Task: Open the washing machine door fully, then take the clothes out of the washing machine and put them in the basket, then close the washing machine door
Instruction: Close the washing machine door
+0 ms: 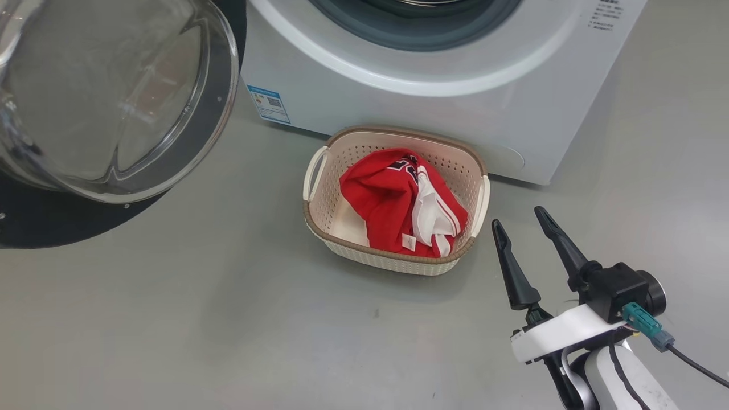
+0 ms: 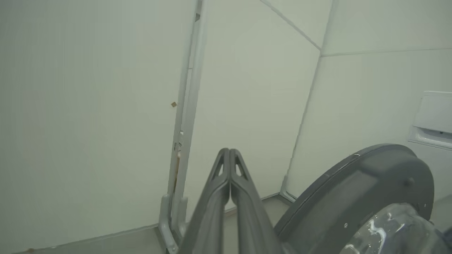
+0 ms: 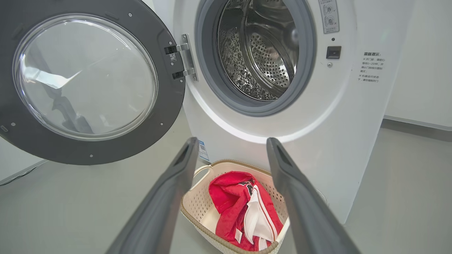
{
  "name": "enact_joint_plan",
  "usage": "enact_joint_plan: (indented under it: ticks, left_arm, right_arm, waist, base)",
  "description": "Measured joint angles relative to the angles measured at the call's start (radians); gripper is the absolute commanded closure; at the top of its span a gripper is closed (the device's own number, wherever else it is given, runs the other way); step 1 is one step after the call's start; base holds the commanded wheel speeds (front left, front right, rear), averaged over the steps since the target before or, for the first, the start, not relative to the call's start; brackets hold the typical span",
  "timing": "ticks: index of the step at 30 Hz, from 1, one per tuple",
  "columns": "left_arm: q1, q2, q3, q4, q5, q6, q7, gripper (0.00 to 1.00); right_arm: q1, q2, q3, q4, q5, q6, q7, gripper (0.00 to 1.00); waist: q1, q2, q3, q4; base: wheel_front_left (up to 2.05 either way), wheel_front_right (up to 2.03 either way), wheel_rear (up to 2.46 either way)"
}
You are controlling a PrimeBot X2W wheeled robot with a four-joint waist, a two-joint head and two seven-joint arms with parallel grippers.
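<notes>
Right claw (image 1: 517, 216) stood wide and empty, its two long dark fingers just beside the basket (image 1: 398, 132) but apart from its rim. Left claw (image 2: 229, 151) was pinched shut on nothing, tips pressed together, near the edge of the door (image 3: 84, 77). That door was swung well out on its hinge (image 3: 183, 60).

The clothes (image 1: 393, 199) lay bunched in the basket, which sat on the floor (image 1: 199, 319) close against the front of the washer (image 3: 346, 116). What showed of the drum (image 3: 261, 60) looked bare. By my reading the unloading was done and closing the door was the step in hand. That would call for a claw against the door's rim, pushing it round until it latched; the left seemed nearer.

The door was a dark ring round a bulging clear bowl, hard and slick. The drum was perforated steel inside a grey rubber gasket (image 3: 206, 77). The basket was pale perforated plastic, a rounded rectangle with a brown woven-look rim. The clothes were soft red fabric with white stripes.
</notes>
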Motion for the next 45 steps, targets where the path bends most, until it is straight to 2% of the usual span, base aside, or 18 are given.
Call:
enact_joint_plan:
  ticks: [7,13,24,45]
  left_arm:
    - [-0.126,0.002,0.074,0.195,-0.241,0.008,0.178,1.0]
    - [-0.231,0.015,0.117,0.318,-0.364,0.07,0.304,1.0]
    - [-0.342,0.058,0.166,0.484,-0.431,0.204,0.438,1.0]
    - [-0.443,0.105,0.112,0.602,-0.477,0.213,0.607,1.0]
  right_arm:
    - [-0.014,-0.001,0.001,-0.009,0.0,0.0,0.0,0.0]
    - [-0.024,-0.008,-0.004,-0.015,0.0,0.0,0.003,0.0]
    - [-0.033,-0.018,-0.01,-0.021,0.0,0.0,0.004,0.0]
    - [-0.037,-0.026,-0.011,-0.024,0.0,0.0,0.004,0.0]
  waist:
    - [0.0,0.0001,0.029,-0.055]
    - [0.0,0.0001,0.051,-0.09]
    - [0.0,0.0001,0.077,-0.123]
    - [0.0,0.0001,0.088,-0.134]
  base:
    - [0.0,0.0,0.0]
    - [0.0,0.0,0.0]
    - [0.0,0.0,0.0]
    - [0.0,0.0,0.0]
